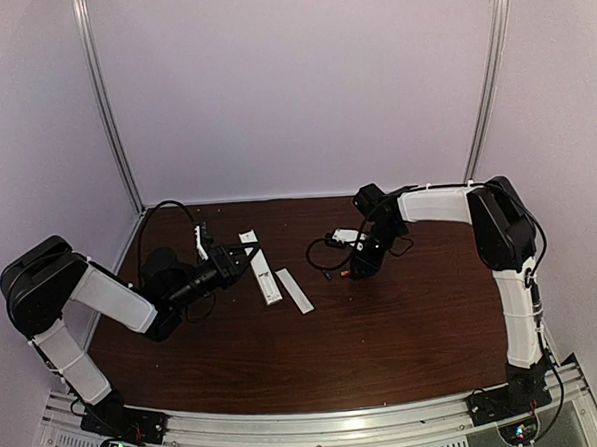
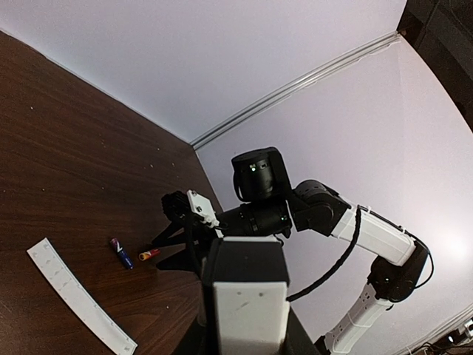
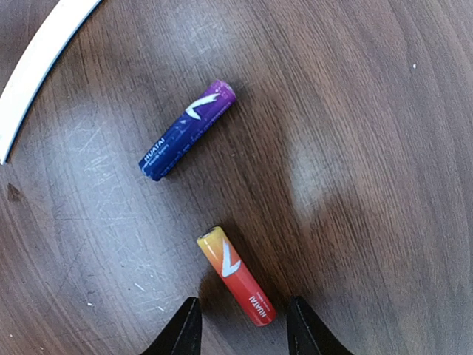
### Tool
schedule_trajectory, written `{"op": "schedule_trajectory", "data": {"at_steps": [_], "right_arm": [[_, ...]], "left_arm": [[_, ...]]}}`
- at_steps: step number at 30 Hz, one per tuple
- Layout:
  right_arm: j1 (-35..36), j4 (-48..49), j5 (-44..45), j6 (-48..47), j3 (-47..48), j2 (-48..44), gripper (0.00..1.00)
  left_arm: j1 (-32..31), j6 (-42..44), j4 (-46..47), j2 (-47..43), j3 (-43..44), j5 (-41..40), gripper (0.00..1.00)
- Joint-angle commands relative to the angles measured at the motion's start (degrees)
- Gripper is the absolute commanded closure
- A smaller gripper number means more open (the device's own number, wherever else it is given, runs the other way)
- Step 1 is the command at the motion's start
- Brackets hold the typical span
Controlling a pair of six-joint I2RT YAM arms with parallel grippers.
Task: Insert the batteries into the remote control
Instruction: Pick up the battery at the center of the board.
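Observation:
The white remote control (image 1: 265, 273) is held up above the table by my left gripper. My left gripper (image 1: 248, 254) is at its far part. In the left wrist view the remote (image 2: 247, 314) fills the foreground with dark fingers flanking it, so the gripper looks shut on it. The dark blue-purple battery (image 3: 188, 130) and the red-orange battery (image 3: 236, 275) lie loose on the wood, apart from each other. My right gripper (image 3: 242, 329) is open, just above the table, its fingertips either side of the red-orange battery's near end without touching it. Both batteries also show in the left wrist view, blue (image 2: 122, 253) and red (image 2: 148, 254).
The thin flat white cover strip (image 1: 294, 290) lies on the table right of the remote, between it and the batteries; it also shows in the left wrist view (image 2: 77, 299) and the right wrist view (image 3: 37, 59). White walls enclose the brown table (image 1: 384, 329).

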Motion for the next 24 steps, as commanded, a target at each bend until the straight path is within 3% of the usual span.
{"op": "schedule_trajectory", "data": {"at_steps": [1, 7, 17, 24], "right_arm": [[0.6, 0.0, 0.4, -1.1, 0.6, 0.0, 0.6], [1.1, -0.1, -0.2, -1.3, 1.4, 1.2, 0.65], [3.1, -1.0, 1.2, 0.7, -2.1, -1.9, 1.0], [3.0, 0.1, 2.1, 8.9, -5.3, -7.8, 1.0]], "left_arm": [[0.5, -0.4, 1.6, 0.5, 0.6, 0.7, 1.0], [0.5, -0.8, 1.8, 0.5, -0.2, 0.8, 1.0], [0.5, -0.5, 1.1, 0.4, 0.3, -0.4, 1.0], [0.5, 5.0, -1.0, -2.1, -0.5, -5.2, 1.0]]}}
